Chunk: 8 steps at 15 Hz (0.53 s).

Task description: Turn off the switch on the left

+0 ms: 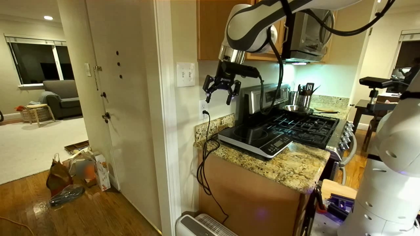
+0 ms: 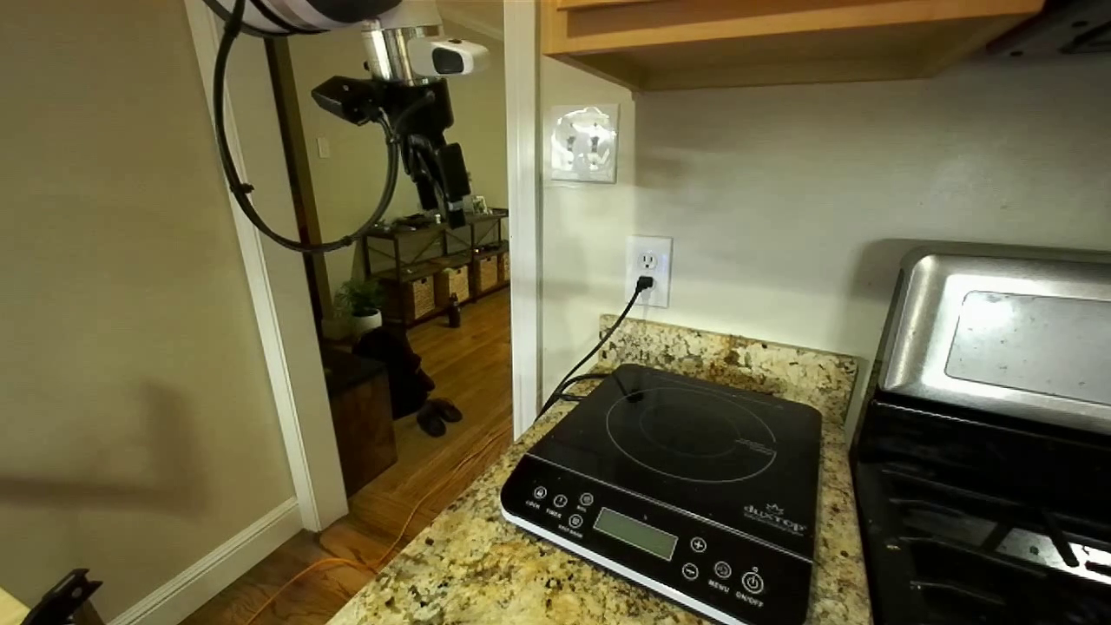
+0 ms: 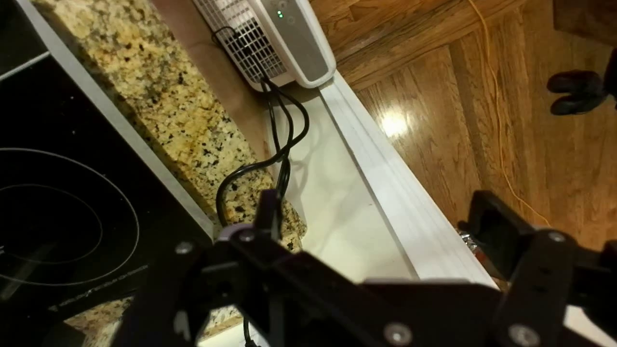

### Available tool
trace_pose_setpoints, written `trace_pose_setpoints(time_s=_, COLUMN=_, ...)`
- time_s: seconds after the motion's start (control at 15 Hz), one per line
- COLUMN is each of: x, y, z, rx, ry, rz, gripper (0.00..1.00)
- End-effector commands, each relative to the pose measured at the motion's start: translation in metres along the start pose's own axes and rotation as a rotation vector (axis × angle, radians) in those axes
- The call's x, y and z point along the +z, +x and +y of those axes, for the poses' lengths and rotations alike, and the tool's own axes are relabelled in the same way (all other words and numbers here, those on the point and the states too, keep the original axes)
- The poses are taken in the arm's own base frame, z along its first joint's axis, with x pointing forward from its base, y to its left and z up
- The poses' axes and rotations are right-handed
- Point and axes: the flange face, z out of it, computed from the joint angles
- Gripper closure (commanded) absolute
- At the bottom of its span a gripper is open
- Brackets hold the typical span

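The switch (image 1: 185,74) is a pale, nearly square plate on the wall beside the white door trim. It also shows in an exterior view (image 2: 583,163), with glare on it. Two small toggles seem to sit side by side on it; their up or down position is too small to tell. The switch is out of view in the wrist view. My gripper (image 1: 218,99) hangs fingers down, apart from the wall, near the height of the plate or a little lower. It also shows in an exterior view (image 2: 443,208). In the wrist view the gripper (image 3: 376,212) is open, with nothing between its fingers.
An outlet (image 2: 649,271) with a black cord is below the switch. An induction cooktop (image 1: 256,139) sits on the granite counter (image 1: 275,170), beside the stove (image 1: 305,127). A wooden cabinet (image 2: 781,43) hangs above. A white appliance (image 3: 299,43) stands on the floor.
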Motion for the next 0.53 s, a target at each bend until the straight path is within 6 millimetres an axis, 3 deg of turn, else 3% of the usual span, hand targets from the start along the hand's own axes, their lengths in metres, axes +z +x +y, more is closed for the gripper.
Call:
trace_pose_setpoints(time_s=0.0, x=-0.012, y=0.009, z=0.001, rx=0.133, ry=0.082, rz=-0.002, gripper=0.00)
trace_pose_setpoints(time_s=0.47, x=-0.028, y=0.029, z=-0.003, rx=0.356, ry=0.218, rz=0.142, gripper=0.00)
